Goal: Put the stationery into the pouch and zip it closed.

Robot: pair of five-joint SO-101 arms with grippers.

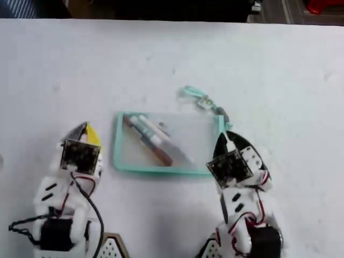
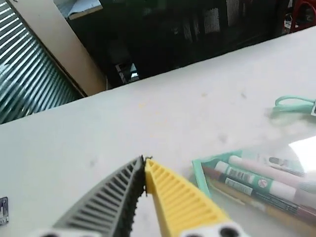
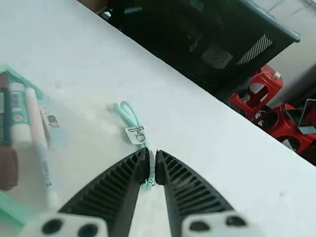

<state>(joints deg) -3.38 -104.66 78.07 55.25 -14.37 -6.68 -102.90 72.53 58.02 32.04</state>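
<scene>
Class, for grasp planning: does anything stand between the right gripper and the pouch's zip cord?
Nothing visible does. The right gripper sits at the mint cord, its tips shut on the cord's near end.

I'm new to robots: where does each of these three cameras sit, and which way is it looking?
High view: fixed above, looking down on the table; left gripper and right gripper sit either side of the pouch.
Left wrist view: rides that wrist, looking past the left gripper across the table.
Right wrist view: rides that wrist, looking past the right gripper at the strap.
All three share the pouch.
</scene>
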